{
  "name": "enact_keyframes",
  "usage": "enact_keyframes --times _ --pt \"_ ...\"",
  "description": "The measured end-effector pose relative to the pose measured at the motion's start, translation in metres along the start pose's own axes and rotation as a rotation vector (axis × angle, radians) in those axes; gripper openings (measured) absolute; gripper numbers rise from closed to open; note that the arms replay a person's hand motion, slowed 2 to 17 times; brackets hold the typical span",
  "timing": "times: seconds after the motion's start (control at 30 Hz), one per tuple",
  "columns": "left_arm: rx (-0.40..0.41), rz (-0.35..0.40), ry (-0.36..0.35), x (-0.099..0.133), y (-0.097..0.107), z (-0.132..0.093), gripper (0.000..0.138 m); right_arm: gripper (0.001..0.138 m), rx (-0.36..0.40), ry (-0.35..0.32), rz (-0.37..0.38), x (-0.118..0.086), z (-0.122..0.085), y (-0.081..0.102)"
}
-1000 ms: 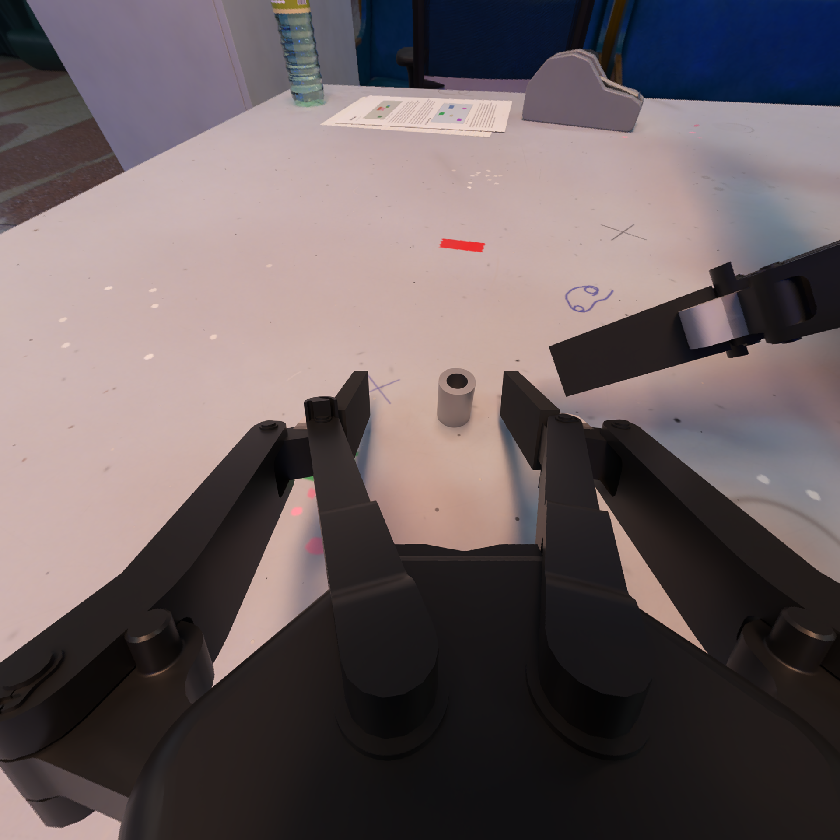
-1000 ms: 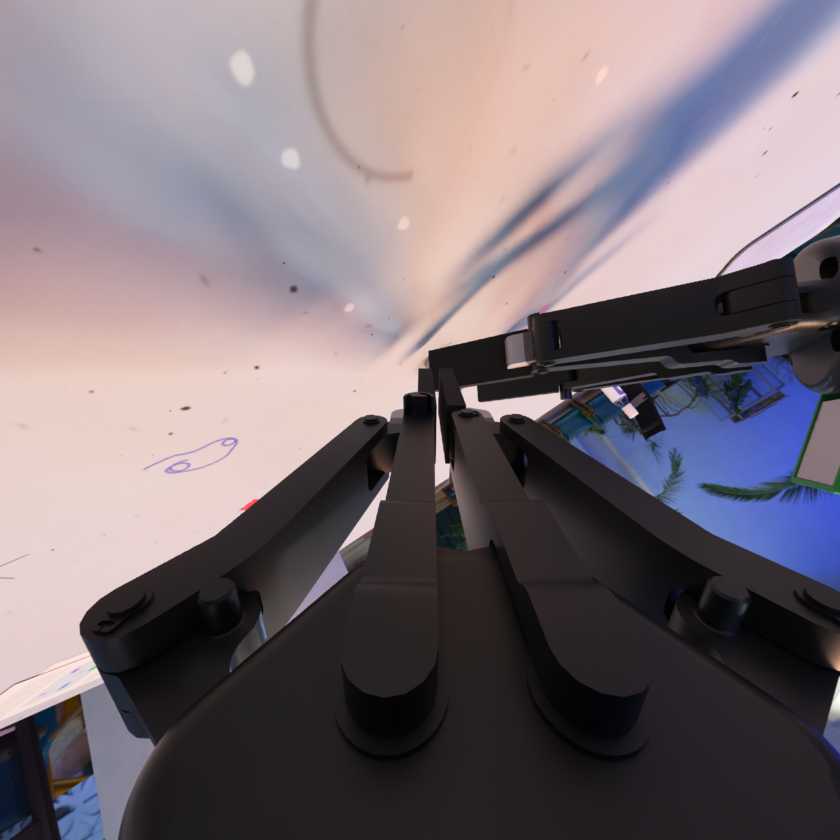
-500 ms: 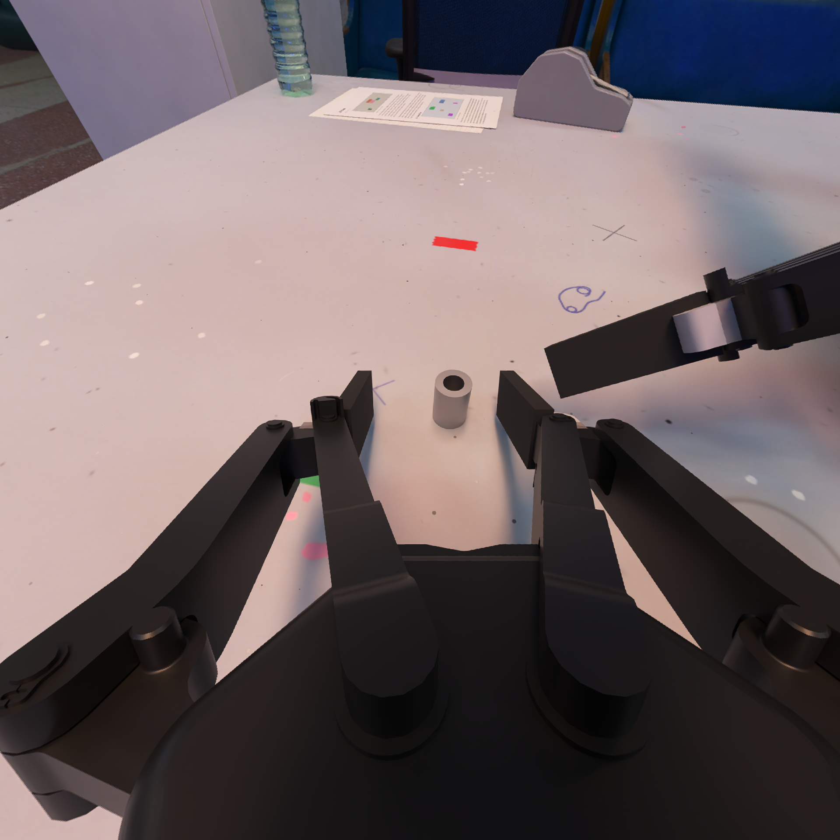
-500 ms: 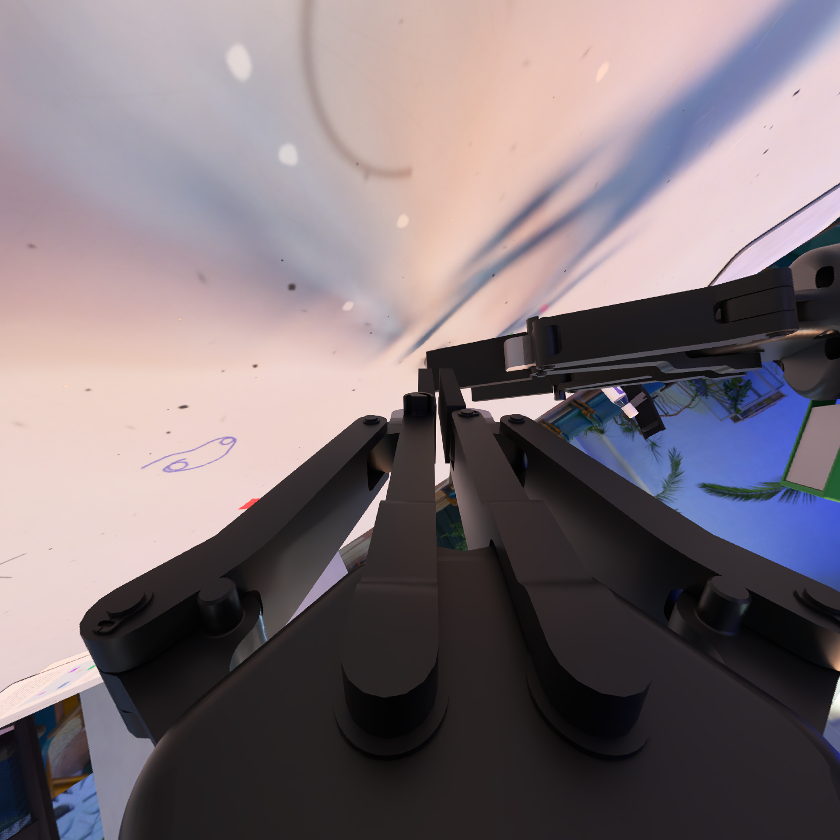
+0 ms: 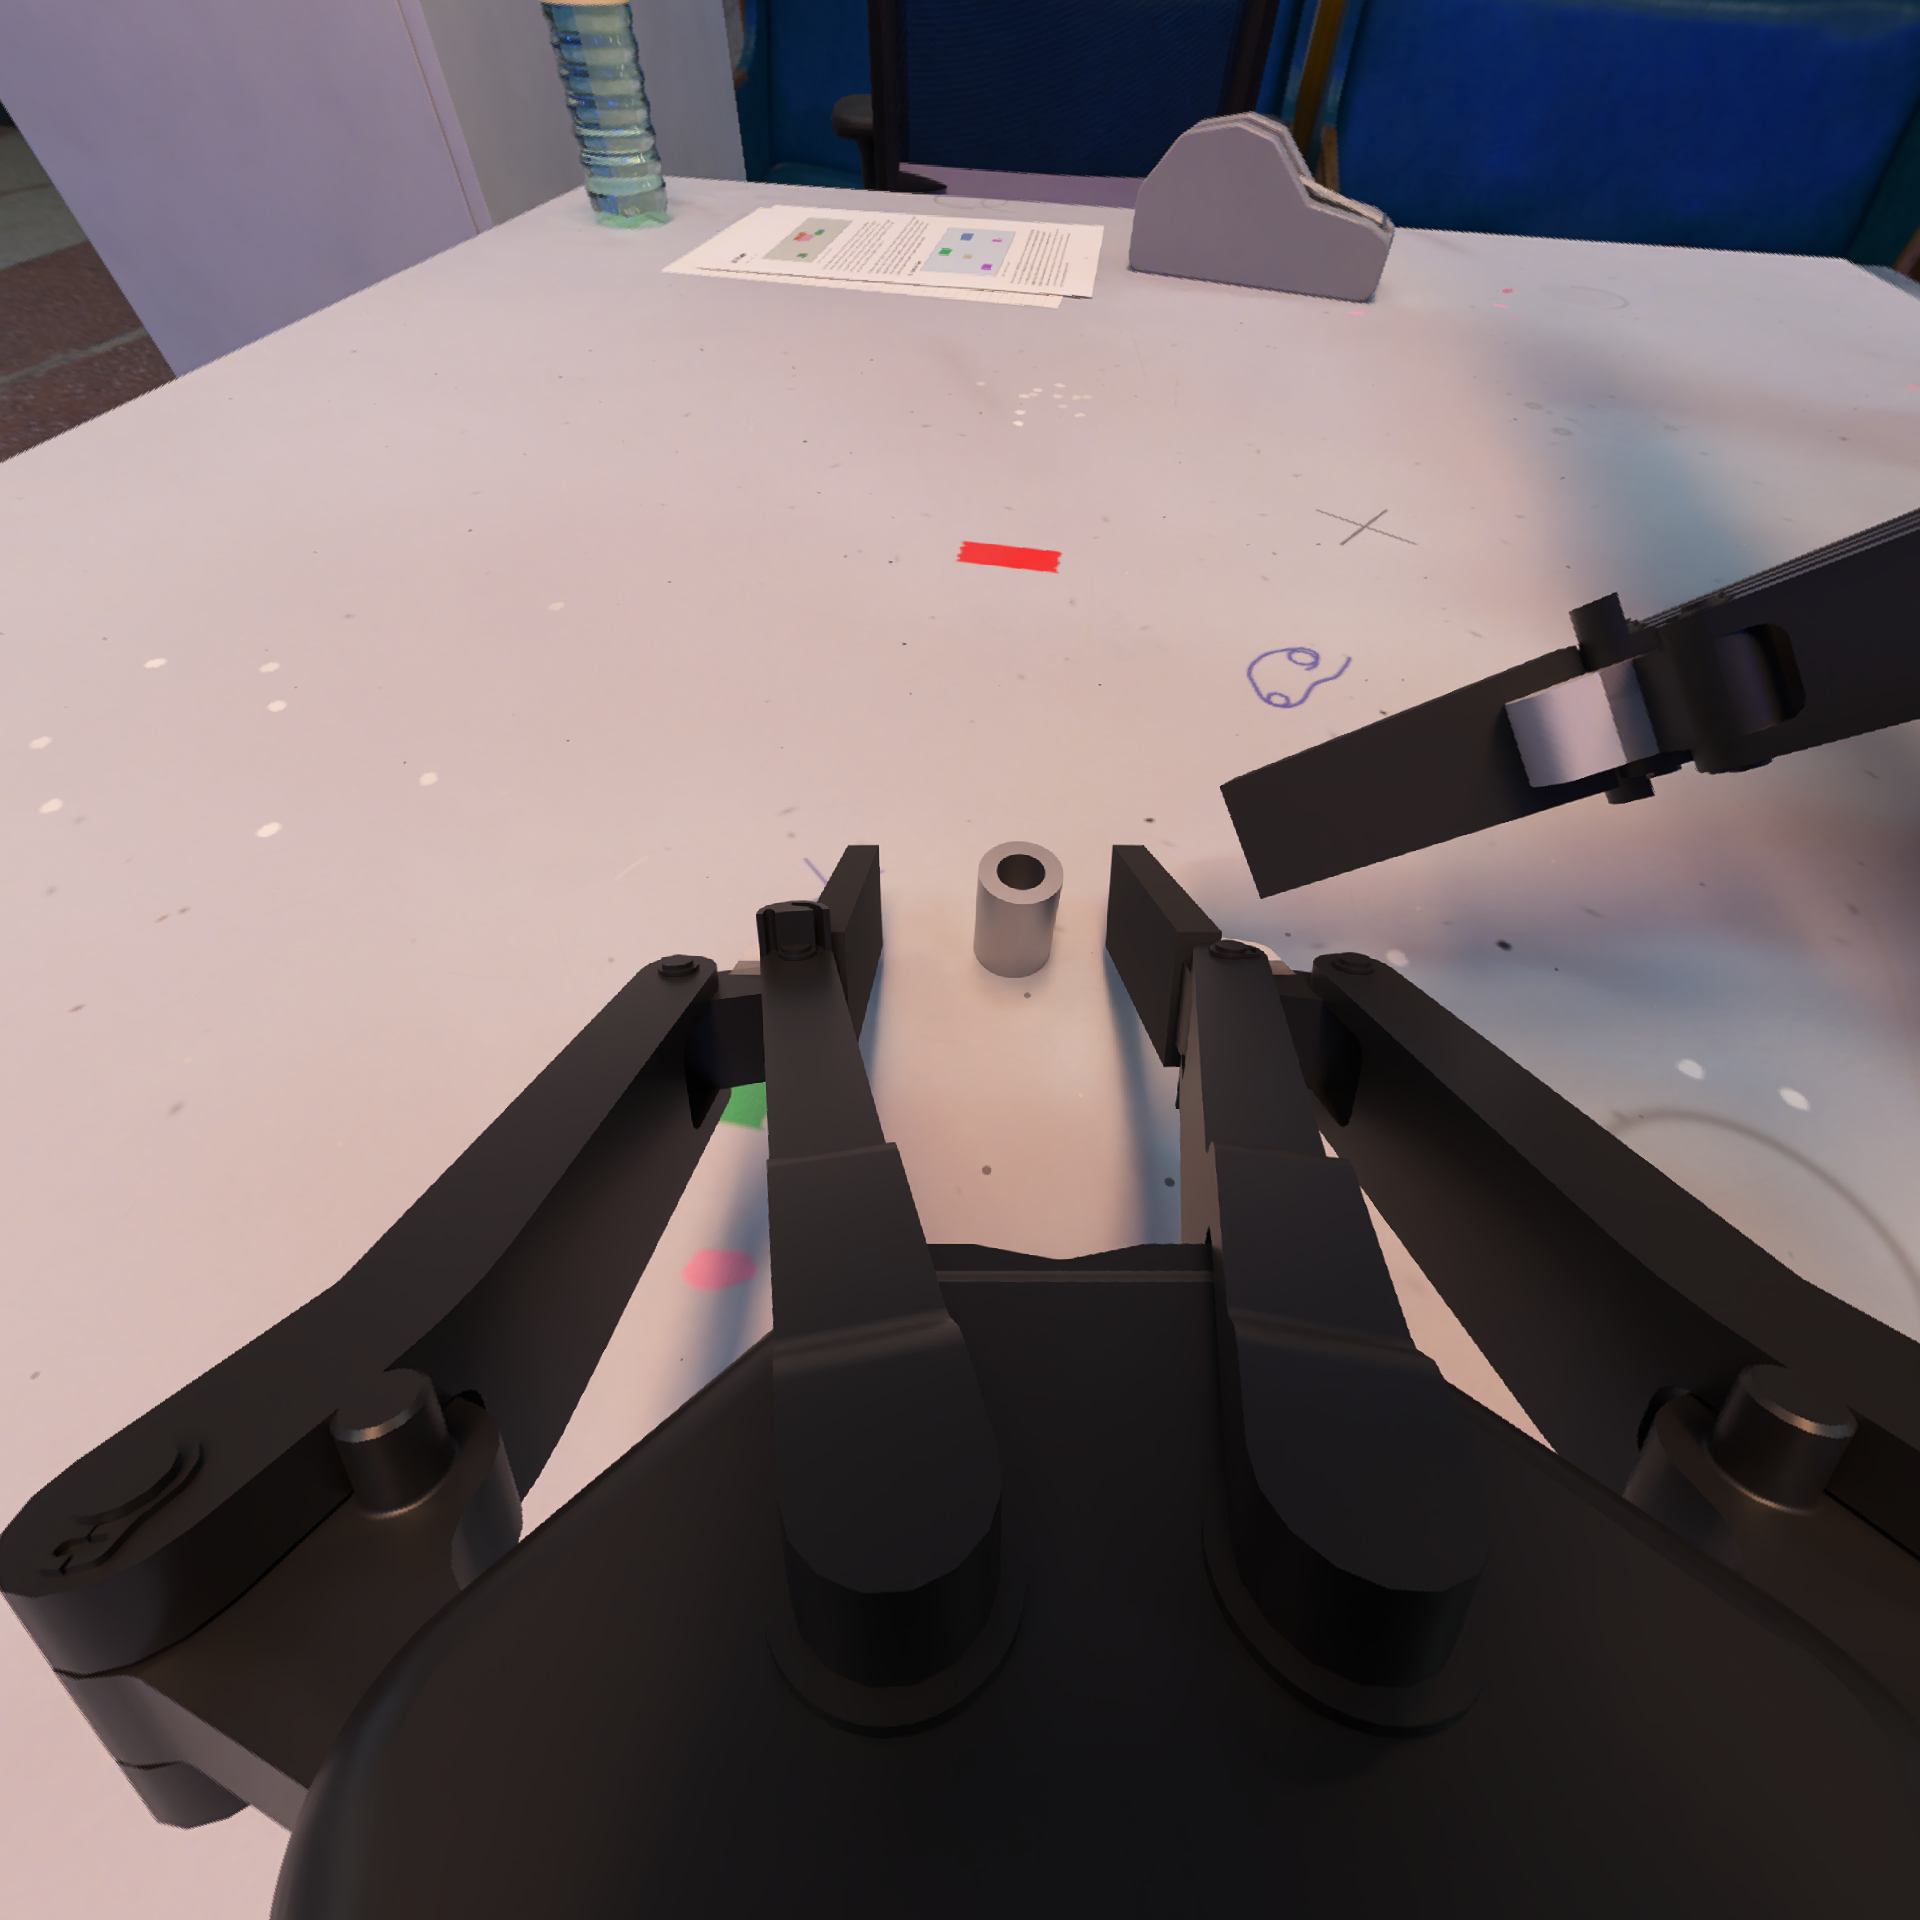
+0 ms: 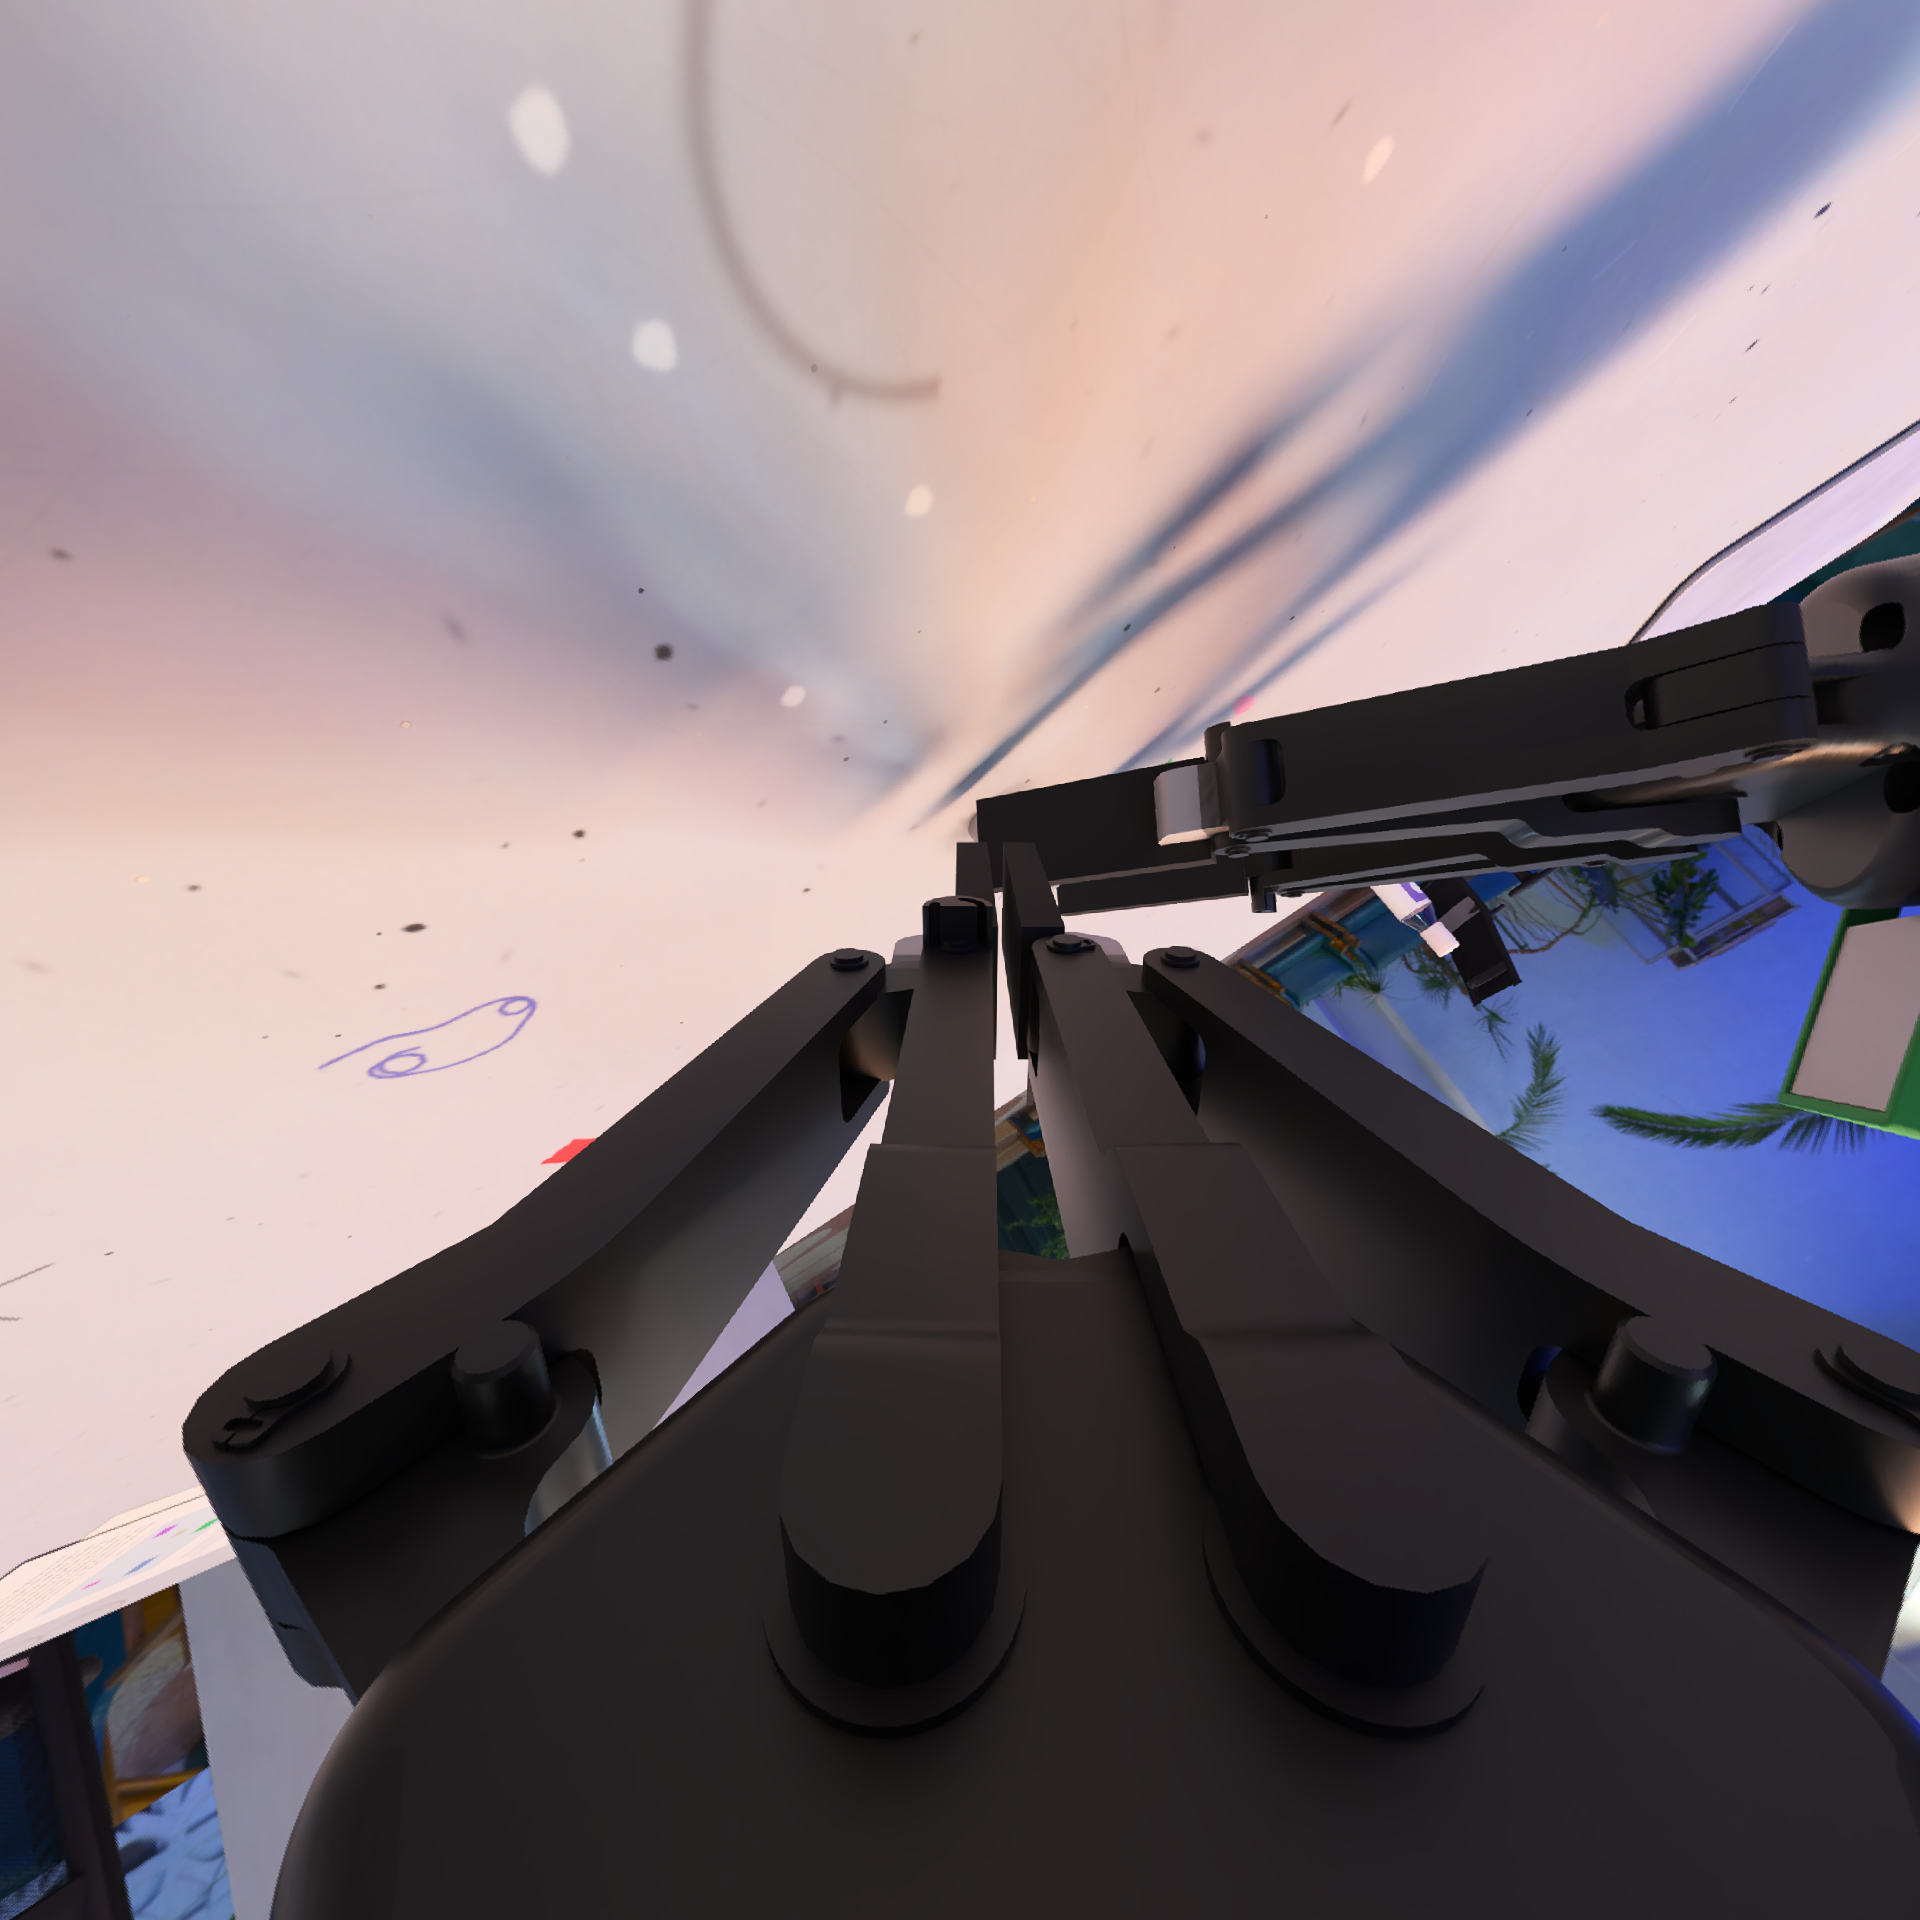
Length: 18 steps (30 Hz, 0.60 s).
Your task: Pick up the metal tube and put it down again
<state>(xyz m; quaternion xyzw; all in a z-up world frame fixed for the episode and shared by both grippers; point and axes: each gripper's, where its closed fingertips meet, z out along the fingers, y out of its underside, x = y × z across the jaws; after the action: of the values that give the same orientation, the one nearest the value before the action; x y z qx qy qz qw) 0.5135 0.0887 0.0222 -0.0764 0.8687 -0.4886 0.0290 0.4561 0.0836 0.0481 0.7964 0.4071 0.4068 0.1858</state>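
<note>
- The metal tube (image 5: 1018, 909) stands upright on the desk (image 5: 520, 582), between the spread fingers of the left hand (image 5: 994, 904); bare desk is seen on both sides of it, touching neither finger.
- The room to the right of the tube is narrowed by the right hand (image 5: 1262, 836), whose closed tip is held just beside the left hand's right finger (image 5: 1143, 914).
- Open desk is left ahead of the tube, up to the red tape (image 5: 1008, 557).
- The far edge is occupied by a bottle (image 5: 608, 125), printed sheets (image 5: 894, 252) and a grey block (image 5: 1252, 213).
</note>
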Motion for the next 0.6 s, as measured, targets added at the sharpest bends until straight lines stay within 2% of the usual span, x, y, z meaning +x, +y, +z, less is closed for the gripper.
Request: enact_keyframes --times 0.6 --pt "0.015 -0.029 0.046 0.0018 0.0001 -0.0014 0.057 0.004 -0.001 -0.003 -0.001 0.0002 0.0004 0.0005"
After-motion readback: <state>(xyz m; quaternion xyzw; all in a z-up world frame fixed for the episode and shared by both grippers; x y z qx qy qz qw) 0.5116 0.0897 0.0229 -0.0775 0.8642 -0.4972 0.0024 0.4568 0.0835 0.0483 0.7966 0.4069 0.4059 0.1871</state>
